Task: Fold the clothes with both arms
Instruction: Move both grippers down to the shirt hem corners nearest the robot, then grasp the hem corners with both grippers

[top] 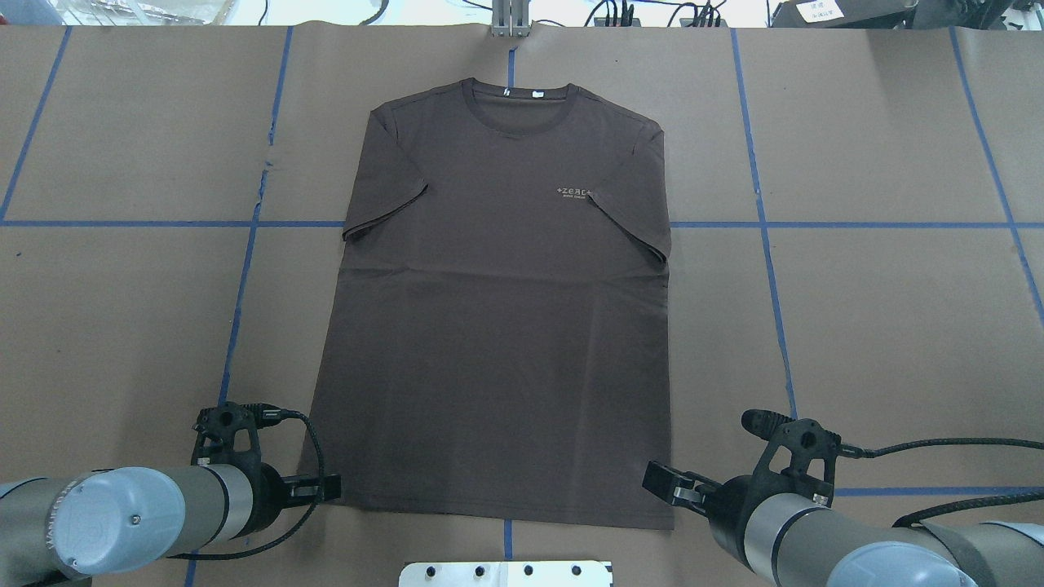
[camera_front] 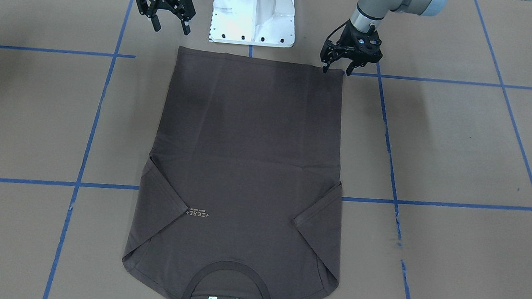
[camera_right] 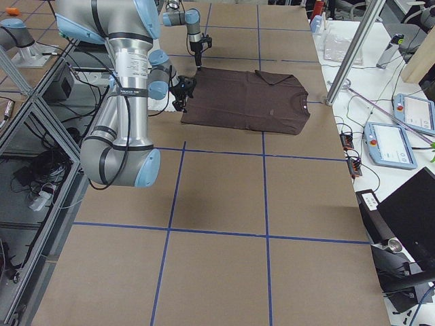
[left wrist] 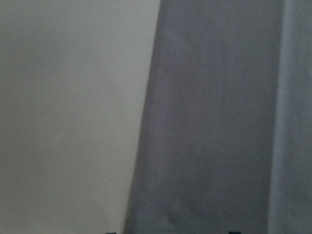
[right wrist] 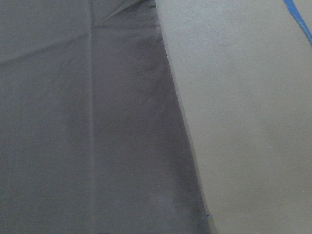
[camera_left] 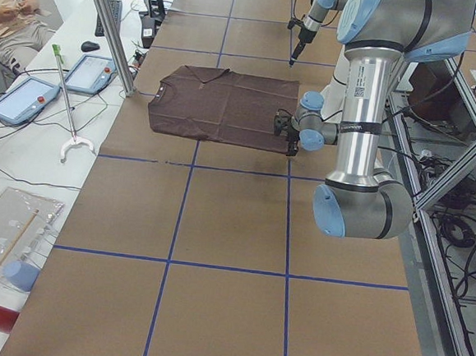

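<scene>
Table: brown paper, blue tape grid.
T-shirt: dark brown, flat at centre, front up, collar away from my base, sleeves folded inward, pale lettering.
My left gripper: fingers spread, low over one hem corner.
My right gripper: fingers spread, beside the other corner.

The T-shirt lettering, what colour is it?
Pale beige lettering on dark brown T-shirt; clearest in overhead exterior.

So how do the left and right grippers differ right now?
The left gripper is low, at the shirt's hem on the robot's left; the right gripper is by the opposite hem corner. The left gripper meets the cloth; the right gripper hangs higher, touching nothing. Both are open.
</scene>
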Robot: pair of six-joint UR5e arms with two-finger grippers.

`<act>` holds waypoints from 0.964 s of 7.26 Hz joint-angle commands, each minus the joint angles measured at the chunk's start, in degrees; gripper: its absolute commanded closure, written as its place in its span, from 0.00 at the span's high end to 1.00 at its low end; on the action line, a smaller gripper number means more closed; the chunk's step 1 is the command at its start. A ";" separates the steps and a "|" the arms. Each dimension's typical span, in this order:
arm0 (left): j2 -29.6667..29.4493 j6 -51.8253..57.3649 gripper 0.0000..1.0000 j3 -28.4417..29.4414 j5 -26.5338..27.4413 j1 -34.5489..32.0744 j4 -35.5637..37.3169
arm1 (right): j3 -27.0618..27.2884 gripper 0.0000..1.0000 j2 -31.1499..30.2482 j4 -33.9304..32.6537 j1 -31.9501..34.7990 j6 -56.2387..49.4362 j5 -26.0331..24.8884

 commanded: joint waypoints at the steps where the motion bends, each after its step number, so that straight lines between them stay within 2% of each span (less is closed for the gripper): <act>1: 0.11 -2.36 0.64 0.02 0.10 0.72 0.00 | 0.00 0.95 -0.18 0.00 -0.06 0.00 -0.12; 2: 0.10 -2.91 0.50 0.02 0.10 0.82 0.00 | 0.00 0.95 -0.18 0.00 -0.06 0.00 -0.12; 4: 0.10 -3.00 0.44 0.02 0.19 0.99 0.00 | 0.00 0.96 -0.18 0.00 -0.06 0.00 -0.12; 5: 0.10 -3.87 0.26 0.02 0.53 1.08 0.00 | 0.00 0.96 -0.18 -0.09 -0.06 0.00 -0.12; 6: 0.10 -4.05 0.00 -0.06 1.15 1.08 0.00 | -0.18 0.96 -0.18 -0.09 -0.14 0.00 -0.12; 7: 0.10 -4.23 0.00 -0.07 1.15 1.08 0.00 | -0.52 0.95 -0.18 -0.18 -0.93 0.26 -0.90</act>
